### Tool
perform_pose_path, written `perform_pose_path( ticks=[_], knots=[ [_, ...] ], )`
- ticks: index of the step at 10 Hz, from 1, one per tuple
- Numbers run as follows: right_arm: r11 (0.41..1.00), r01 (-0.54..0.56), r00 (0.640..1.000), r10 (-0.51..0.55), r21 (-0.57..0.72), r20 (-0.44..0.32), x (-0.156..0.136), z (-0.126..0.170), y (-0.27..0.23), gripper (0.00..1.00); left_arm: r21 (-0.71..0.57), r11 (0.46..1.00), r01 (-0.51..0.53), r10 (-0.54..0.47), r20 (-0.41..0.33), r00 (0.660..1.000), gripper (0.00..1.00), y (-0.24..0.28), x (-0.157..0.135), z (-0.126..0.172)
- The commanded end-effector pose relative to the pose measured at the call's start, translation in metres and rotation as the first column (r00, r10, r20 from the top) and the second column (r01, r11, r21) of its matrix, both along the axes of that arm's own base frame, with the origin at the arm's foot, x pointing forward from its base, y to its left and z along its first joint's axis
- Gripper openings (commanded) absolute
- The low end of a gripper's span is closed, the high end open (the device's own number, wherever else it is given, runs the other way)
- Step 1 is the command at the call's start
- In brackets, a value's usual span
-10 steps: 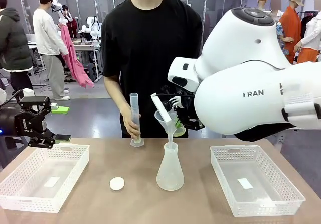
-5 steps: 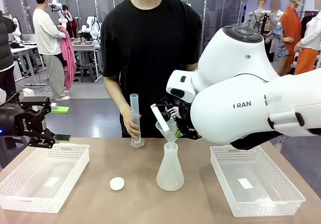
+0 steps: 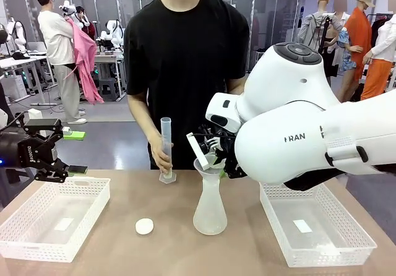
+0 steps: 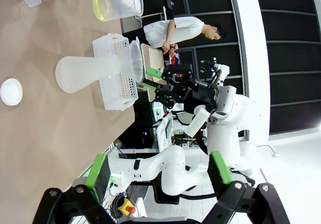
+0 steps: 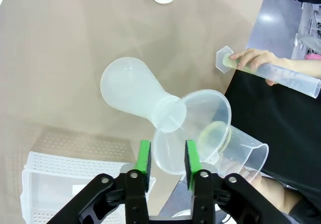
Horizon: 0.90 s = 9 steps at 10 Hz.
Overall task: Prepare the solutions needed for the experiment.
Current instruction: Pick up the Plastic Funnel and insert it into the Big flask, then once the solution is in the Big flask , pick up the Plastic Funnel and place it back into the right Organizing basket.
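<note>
Judging the solutions first: thin liquid, light, and it will slosh and run at the least tilt. There is nothing to grip in the liquid itself, so I'd handle it by its vessel only. The clear beaker carrying it looks light, stiff-walled and slick. Best taken round the mid-wall and kept upright until its lip is over the funnel. Spilling is my main worry, not breakage.

Look: pale yellow, translucent, a shallow layer on the beaker's bottom. A fainter yellowish tint also sits at the foot of the graduated cylinder.

Place: the beaker is held off the table on the far side of the conical flask, about level with the flask's neck. It is just beside the funnel's rim and roughly upright, with no pour that I can see. A person's hand holds it. The cylinder stands near the flask, to its left and farther back, steadied by the person's other hand.

The funnel sits in the flask's mouth. My right gripper is over the flask, green pads either side of the funnel's rim with a gap showing: parted, not pinching, as I read it. My left gripper hangs well to the flask's left, jaws spread wide with nothing between them. A white cap lies on the table near the flask's left foot, apart from it.
</note>
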State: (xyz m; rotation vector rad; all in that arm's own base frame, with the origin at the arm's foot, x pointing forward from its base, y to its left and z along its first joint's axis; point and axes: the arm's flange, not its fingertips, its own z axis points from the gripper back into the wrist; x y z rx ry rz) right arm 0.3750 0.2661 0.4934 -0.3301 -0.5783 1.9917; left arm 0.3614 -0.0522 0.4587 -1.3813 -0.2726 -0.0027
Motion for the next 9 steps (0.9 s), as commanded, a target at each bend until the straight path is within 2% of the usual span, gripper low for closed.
perform_pose_path(
  ticks=[1, 9],
  knots=[
    [1.000, -0.001, 1.000, 0.001, -0.001, 0.000, -0.0001, 0.0001, 0.0002, 0.41, -0.022, 1.000, 0.000, 0.000, -0.001, 1.000, 1.00, -0.0018, -0.0033, 0.0004],
    [1.000, -0.001, 1.000, 0.001, -0.001, 0.000, -0.0001, 0.0001, 0.0002, 0.41, -0.022, 1.000, 0.000, 0.000, -0.001, 1.000, 1.00, -0.0018, -0.0033, 0.0004]
  ],
)
